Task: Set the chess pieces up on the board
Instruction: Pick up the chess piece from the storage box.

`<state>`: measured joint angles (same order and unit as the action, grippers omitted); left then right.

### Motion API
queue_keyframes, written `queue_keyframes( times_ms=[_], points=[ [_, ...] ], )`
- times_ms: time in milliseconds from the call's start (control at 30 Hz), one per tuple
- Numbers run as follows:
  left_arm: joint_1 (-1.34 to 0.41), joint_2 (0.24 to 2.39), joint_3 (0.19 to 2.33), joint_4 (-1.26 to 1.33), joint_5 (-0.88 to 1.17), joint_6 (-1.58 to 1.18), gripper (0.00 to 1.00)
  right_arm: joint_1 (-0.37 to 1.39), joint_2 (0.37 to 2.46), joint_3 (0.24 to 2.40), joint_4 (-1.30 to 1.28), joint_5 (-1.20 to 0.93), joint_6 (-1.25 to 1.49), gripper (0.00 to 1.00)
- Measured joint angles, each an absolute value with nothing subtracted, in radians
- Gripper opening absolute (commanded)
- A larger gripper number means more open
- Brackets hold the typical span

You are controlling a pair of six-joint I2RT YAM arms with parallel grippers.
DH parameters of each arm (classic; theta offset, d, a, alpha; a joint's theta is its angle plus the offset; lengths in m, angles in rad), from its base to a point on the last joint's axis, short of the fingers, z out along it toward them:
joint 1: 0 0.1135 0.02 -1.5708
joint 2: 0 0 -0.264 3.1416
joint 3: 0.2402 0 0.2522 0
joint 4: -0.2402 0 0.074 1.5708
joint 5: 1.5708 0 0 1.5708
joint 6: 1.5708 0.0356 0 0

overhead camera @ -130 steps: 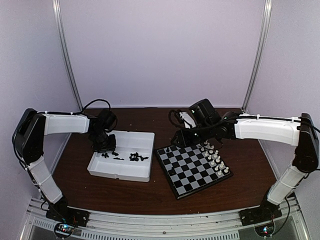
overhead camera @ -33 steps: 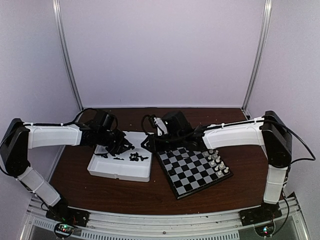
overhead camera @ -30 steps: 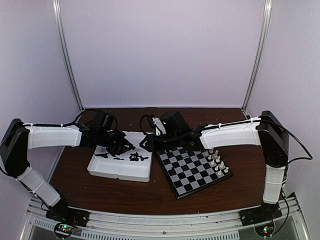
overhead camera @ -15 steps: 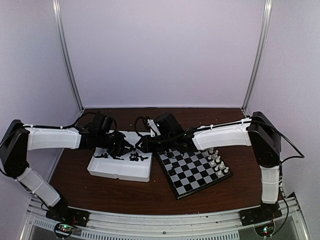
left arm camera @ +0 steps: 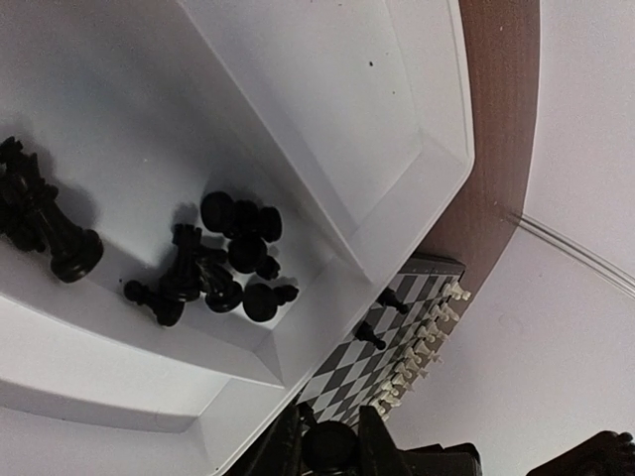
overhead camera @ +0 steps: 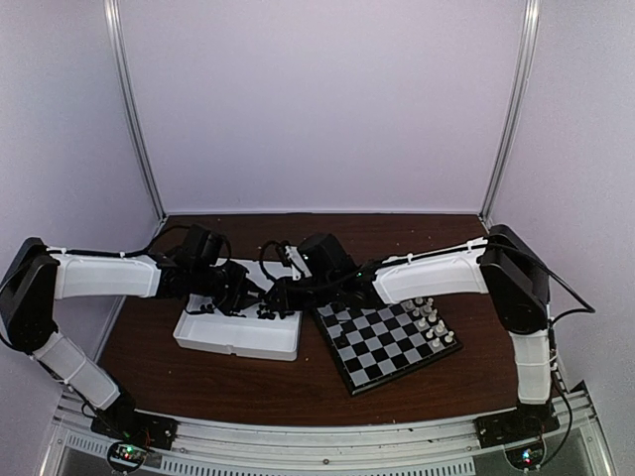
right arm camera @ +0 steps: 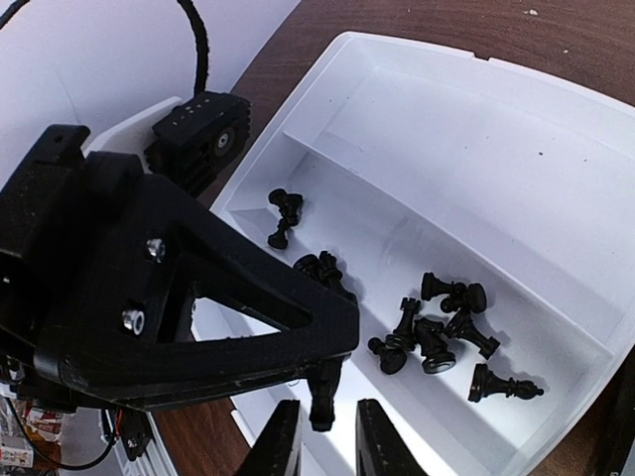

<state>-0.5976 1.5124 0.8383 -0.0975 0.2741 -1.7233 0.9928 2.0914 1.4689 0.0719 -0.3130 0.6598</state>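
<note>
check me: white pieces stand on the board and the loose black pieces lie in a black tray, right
No, the tray is white, not black; the right wrist view shows it. The white pieces do stand on the board, and the loose black pieces lie in that tray.

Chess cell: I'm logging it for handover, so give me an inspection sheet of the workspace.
Surface: brown wooden table.
Job's things: board beside white tray; most black chess pieces loose in the tray, two on the board; white pieces lined along one edge.
Clutter: nothing seen.
Tools: left tool shut on one black piece above the tray; right tool open around it.
Cables: black cable looped at each wrist.
Surroundings: lilac walls, metal posts.
</note>
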Motion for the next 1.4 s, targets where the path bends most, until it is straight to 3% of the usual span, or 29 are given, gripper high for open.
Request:
queue_keyframes(
  times_ms=[700, 833, 933, 1000, 1200, 1400],
  points=[
    [-0.598, 1.510, 0.813, -0.059, 0.285, -1.746, 0.16, 0.993, 2.111, 1.501, 0.072, -0.315, 0.662, 0.13],
    [-0.598, 1.509, 0.813, -0.054, 0.285, -1.747, 0.16, 0.993, 2.114, 1.501, 0.073, -0.315, 0.662, 0.00],
    [-0.598, 1.509, 0.811, -0.054, 0.285, -1.749, 0.17, 0.993, 2.114, 1.501, 0.073, -0.318, 0.665, 0.00],
    [-0.598, 1.509, 0.810, -0.053, 0.285, -1.749, 0.23, 0.993, 2.114, 1.501, 0.072, -0.318, 0.662, 0.00],
    [-0.598, 1.495, 0.809, -0.057, 0.279, -1.733, 0.56, 0.992, 2.113, 1.501, 0.058, -0.312, 0.653, 0.00],
    [-0.588, 1.436, 0.809, -0.093, 0.245, -1.659, 0.62, 0.987, 2.051, 1.475, -0.038, -0.268, 0.600, 0.00]
  ],
)
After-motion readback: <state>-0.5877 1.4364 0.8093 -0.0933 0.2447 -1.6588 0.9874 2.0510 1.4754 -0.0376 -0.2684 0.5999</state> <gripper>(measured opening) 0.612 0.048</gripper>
